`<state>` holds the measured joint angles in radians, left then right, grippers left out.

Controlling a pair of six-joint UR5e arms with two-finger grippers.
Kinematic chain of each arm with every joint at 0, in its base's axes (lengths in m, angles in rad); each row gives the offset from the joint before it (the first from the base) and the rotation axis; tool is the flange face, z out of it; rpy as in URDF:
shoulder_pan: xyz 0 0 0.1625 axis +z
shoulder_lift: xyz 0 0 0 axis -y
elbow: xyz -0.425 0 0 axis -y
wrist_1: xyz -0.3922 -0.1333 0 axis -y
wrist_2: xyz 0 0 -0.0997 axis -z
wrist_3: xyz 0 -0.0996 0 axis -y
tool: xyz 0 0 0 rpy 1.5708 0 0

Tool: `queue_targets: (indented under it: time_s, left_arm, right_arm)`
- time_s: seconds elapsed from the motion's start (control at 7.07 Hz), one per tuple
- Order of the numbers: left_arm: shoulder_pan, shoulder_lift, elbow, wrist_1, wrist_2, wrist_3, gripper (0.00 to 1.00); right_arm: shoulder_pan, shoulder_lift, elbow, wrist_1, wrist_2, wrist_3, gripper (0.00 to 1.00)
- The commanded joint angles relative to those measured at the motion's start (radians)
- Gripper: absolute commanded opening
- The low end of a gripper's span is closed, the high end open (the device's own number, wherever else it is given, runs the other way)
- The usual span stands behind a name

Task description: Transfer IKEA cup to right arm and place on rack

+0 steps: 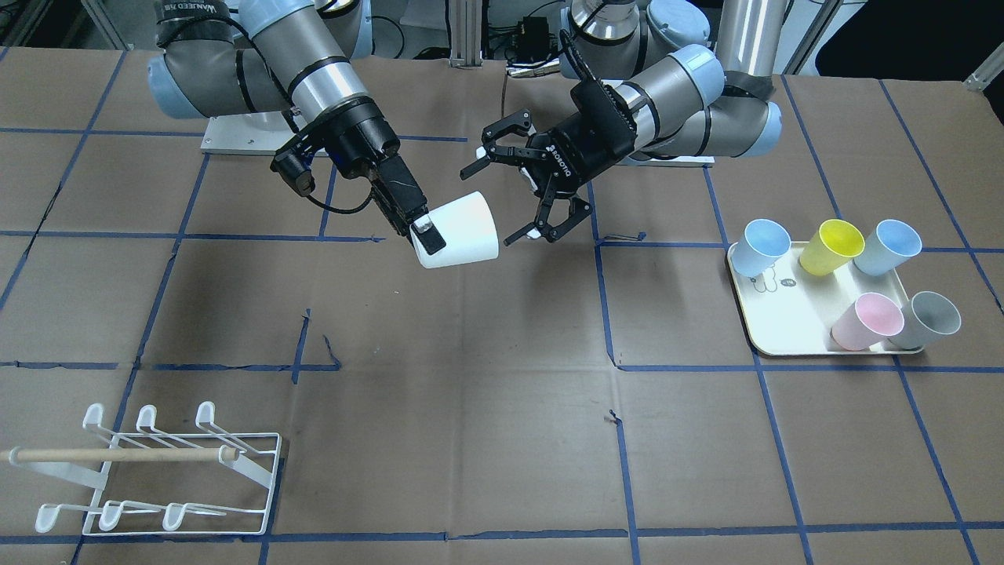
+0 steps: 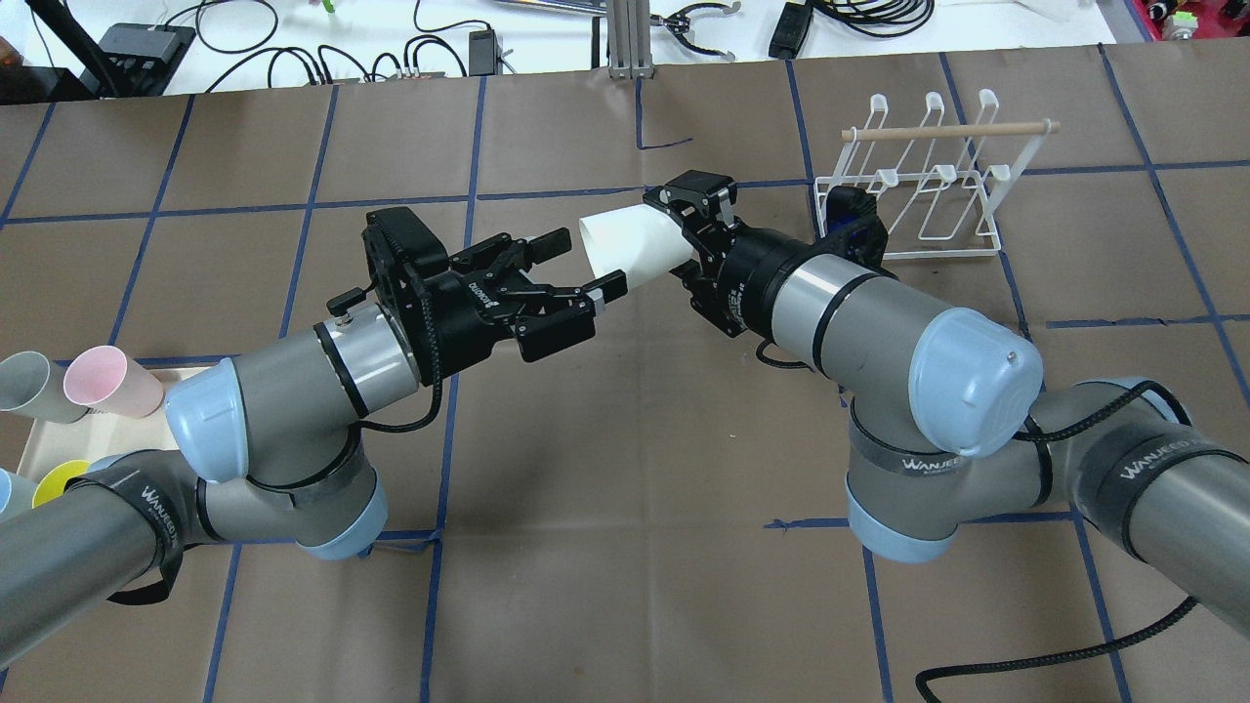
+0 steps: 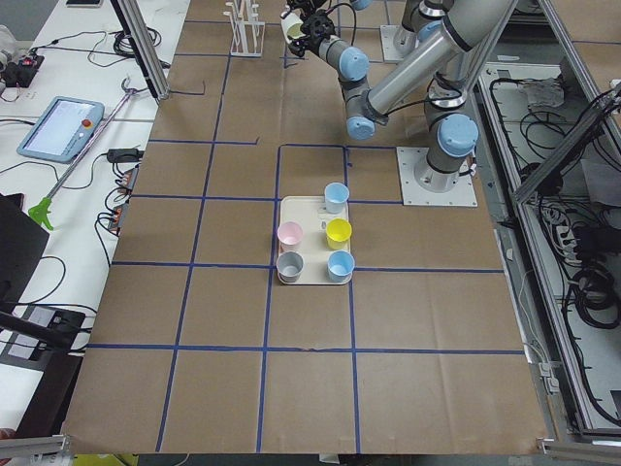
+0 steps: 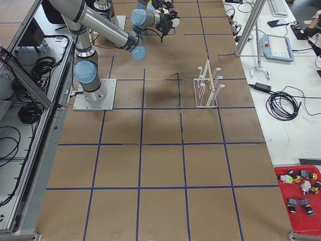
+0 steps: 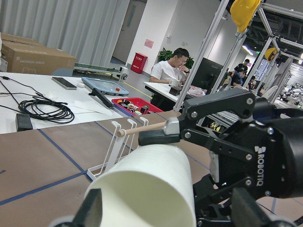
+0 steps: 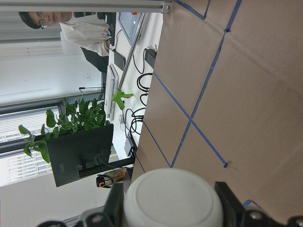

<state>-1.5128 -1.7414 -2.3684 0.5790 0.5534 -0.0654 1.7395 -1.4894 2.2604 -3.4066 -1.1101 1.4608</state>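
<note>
The IKEA cup (image 1: 463, 224) is white and lies on its side in the air above the table's middle, also visible from overhead (image 2: 630, 249). My right gripper (image 1: 430, 237) (image 2: 676, 244) is shut on its narrow base end. The right wrist view shows the cup's base (image 6: 173, 198) between the fingers. My left gripper (image 1: 490, 204) (image 2: 589, 262) is open at the cup's wide mouth end, fingers spread wider than the rim; the cup (image 5: 147, 189) fills the bottom of the left wrist view. The white wire rack (image 1: 157, 471) (image 2: 918, 186) stands empty near the table's far corner on my right.
A cream tray (image 1: 784, 329) (image 3: 306, 214) on my left side carries several coloured cups, including a pink cup (image 1: 867, 320) and a yellow cup (image 1: 833, 246). Blue tape lines cross the brown table. People sit at desks beyond the table's right end.
</note>
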Motion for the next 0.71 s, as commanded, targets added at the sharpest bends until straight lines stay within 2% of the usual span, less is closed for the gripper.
queue_targets:
  time_s: [0.0, 0.14, 0.28, 0.42, 0.57]
  left_arm:
    - [0.138, 0.098, -0.048, -0.057, -0.051, -0.001, 0.96]
    - [0.172, 0.129, -0.039, -0.149, -0.044, -0.001, 0.96]
    - [0.177, 0.131, -0.013, -0.221, 0.001, 0.001, 0.96]
    - [0.177, 0.126, 0.039, -0.342, 0.128, 0.006, 0.96]
    - [0.168, 0.117, 0.108, -0.484, 0.243, 0.013, 0.96]
  right_arm:
    - [-0.012, 0.004, -0.022, 0.003, 0.012, 0.000, 0.19]
    - [-0.021, 0.011, -0.022, 0.004, 0.012, -0.004, 0.19]
    - [-0.055, 0.017, -0.028, -0.002, 0.012, -0.042, 0.16]
    - [-0.107, 0.017, -0.050, 0.006, 0.010, -0.138, 0.12]
    - [-0.164, 0.017, -0.067, 0.006, 0.004, -0.312, 0.11]
